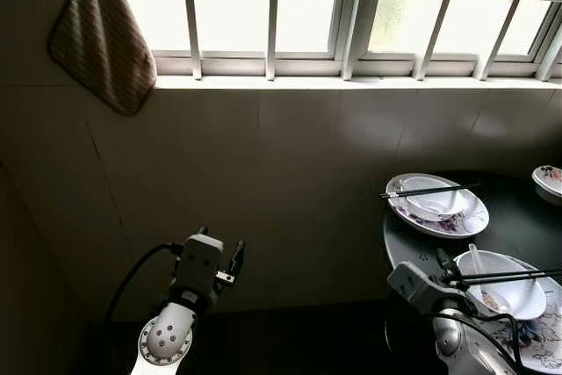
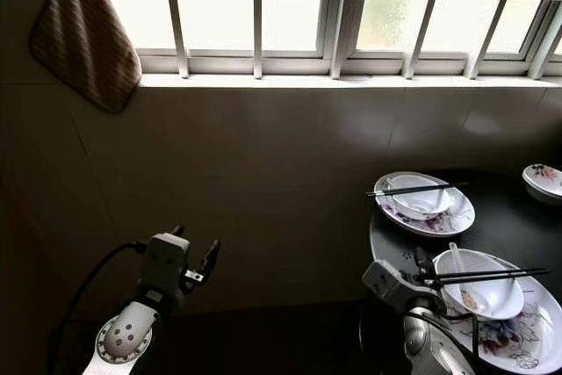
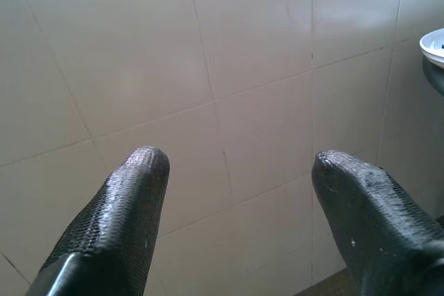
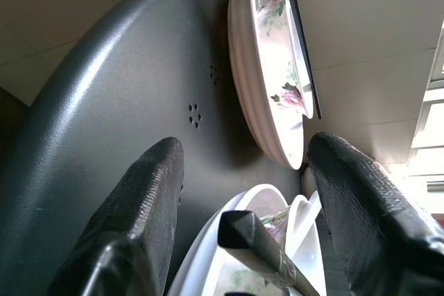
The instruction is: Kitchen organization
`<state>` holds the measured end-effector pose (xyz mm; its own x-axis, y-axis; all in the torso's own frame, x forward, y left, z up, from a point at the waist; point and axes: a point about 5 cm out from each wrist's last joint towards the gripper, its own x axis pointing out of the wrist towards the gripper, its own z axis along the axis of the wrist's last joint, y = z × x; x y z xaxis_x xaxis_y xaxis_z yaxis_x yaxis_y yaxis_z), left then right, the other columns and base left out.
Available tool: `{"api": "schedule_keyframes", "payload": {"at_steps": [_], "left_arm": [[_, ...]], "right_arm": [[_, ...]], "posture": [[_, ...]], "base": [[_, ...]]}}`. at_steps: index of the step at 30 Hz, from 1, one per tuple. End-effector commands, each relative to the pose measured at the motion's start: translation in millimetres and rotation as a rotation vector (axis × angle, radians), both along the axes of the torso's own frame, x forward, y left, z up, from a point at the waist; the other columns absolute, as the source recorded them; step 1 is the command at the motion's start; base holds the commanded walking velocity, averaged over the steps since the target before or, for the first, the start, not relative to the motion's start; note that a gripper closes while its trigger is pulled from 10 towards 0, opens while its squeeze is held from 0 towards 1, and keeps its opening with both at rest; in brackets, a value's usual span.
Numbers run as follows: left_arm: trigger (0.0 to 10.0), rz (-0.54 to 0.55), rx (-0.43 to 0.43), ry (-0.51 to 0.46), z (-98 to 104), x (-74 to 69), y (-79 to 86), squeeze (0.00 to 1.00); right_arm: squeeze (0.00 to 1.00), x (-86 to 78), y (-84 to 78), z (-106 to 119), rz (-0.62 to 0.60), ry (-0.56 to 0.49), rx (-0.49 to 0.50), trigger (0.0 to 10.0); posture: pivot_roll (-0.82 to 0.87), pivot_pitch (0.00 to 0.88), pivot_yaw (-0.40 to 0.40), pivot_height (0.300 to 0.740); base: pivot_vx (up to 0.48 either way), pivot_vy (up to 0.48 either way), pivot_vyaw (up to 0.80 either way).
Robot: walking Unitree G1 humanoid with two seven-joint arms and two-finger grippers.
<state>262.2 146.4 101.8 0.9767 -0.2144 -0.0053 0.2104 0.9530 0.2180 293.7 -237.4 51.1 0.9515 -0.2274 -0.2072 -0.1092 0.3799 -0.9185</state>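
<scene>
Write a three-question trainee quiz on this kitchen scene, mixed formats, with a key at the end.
1. True or false: a pair of chopsticks lies across the bowl on the far plate on the dark table.
2. Multiple choice: the right end effector is
A. shut on a spoon
B. open, at the table's edge near the near plate
C. resting on the window sill
3. Fill in: the striped cloth hangs at the upper ____ of the head views, beside the window.

Key
1. True.
2. B. Its fingers stand apart with the ends of the near bowl's chopsticks between them; the left end effector is also open, facing the tiled wall.
3. Left.
</scene>
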Motion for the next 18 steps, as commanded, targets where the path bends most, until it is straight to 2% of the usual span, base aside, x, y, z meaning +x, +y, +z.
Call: {"api": "schedule_keyframes", "payload": {"at_steps": [1,3,4,5,6,7,8,9,10,11,18], "left_arm": [[10.0,-0.013,0.005,-0.009,1.4,1.5,-3.1,0.00],[10.0,-0.010,0.006,-0.010,1.7,1.6,-2.1,0.00],[10.0,-0.009,0.007,-0.010,1.7,1.6,-2.0,0.00],[10.0,-0.010,0.007,-0.010,1.7,1.6,-2.1,0.00],[10.0,-0.010,0.007,-0.009,1.5,1.5,-2.1,0.00],[10.0,-0.011,0.008,-0.009,1.4,1.5,-2.2,0.00],[10.0,-0.012,0.008,-0.009,1.4,1.6,-2.2,0.00],[10.0,-0.012,0.008,-0.009,1.4,1.7,-2.1,0.00],[10.0,-0.013,0.008,-0.009,1.4,1.7,-2.1,0.00],[10.0,-0.013,0.008,-0.009,1.5,1.8,-2.0,0.00],[10.0,-0.015,0.011,-0.011,1.9,2.4,-2.3,0.00]], "right_arm": [[0.00,2.9,-6.6,4.1,-0.004,-0.018,-0.021,10.0],[0.00,3.6,-10.0,4.8,-0.022,-0.022,-0.026,9.7],[0.00,3.6,-10.5,4.8,-0.023,-0.022,-0.026,8.8],[0.00,3.3,-11.0,4.4,-0.025,-0.020,-0.022,8.4],[0.00,2.8,-11.7,4.2,-0.028,-0.019,-0.024,4.1],[0.00,2.6,-12.0,4.3,-0.028,-0.020,-0.028,4.1],[0.00,2.4,-12.6,4.4,-0.030,-0.021,-0.029,1.5],[0.00,2.3,-12.8,4.4,-0.033,-0.022,-0.025,1.5],[0.00,2.4,-12.8,4.4,-0.032,-0.023,-0.024,0.3],[0.00,2.5,-12.7,4.5,-0.031,-0.024,-0.021,0.0],[0.00,5.0,-11.4,8.5,0.006,-0.064,-0.037,0.0]], "posture": [[-0.03,0.000,-0.045,0.740],[-0.03,0.000,-0.046,0.740],[-0.03,0.000,-0.046,0.740],[-0.03,0.000,-0.046,0.740],[-0.03,0.000,-0.045,0.740],[-0.03,0.000,-0.045,0.740],[-0.03,0.000,-0.043,0.740],[-0.03,0.000,-0.042,0.740],[-0.03,0.000,-0.042,0.740],[-0.03,0.000,-0.041,0.740],[-0.03,0.000,-0.039,0.740]], "base": [[0.000,0.000,0.00],[0.000,0.000,0.00],[0.000,0.000,0.00],[0.000,0.000,0.00],[0.000,0.000,0.00],[0.000,0.000,0.00],[0.000,0.000,0.00],[0.000,0.000,0.00],[0.000,0.000,0.00],[0.000,0.000,0.00],[0.000,0.000,0.00]]}}
